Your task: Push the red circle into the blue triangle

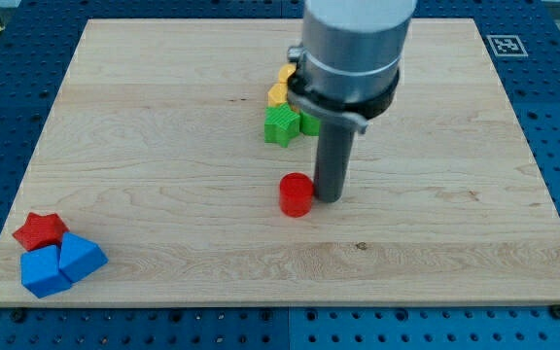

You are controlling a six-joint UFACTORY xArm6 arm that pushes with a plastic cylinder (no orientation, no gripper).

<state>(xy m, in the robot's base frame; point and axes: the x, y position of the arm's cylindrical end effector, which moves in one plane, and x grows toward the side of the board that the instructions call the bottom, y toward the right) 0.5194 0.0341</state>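
Note:
The red circle (pixel 297 193), a short red cylinder, stands near the middle of the wooden board (pixel 163 146). My tip (pixel 328 198) is just to its right, touching or almost touching it. The blue triangle (pixel 83 257) lies at the view's bottom left, far to the left of the red circle, beside a blue cube-like block (pixel 43 271) and a red star (pixel 40 231).
A green star (pixel 281 124), a second green block (pixel 309 123) and two yellow blocks (pixel 280 94) cluster above the tip, partly hidden by the arm's grey body (pixel 353 49). A marker tag (pixel 504 45) sits at the top right corner.

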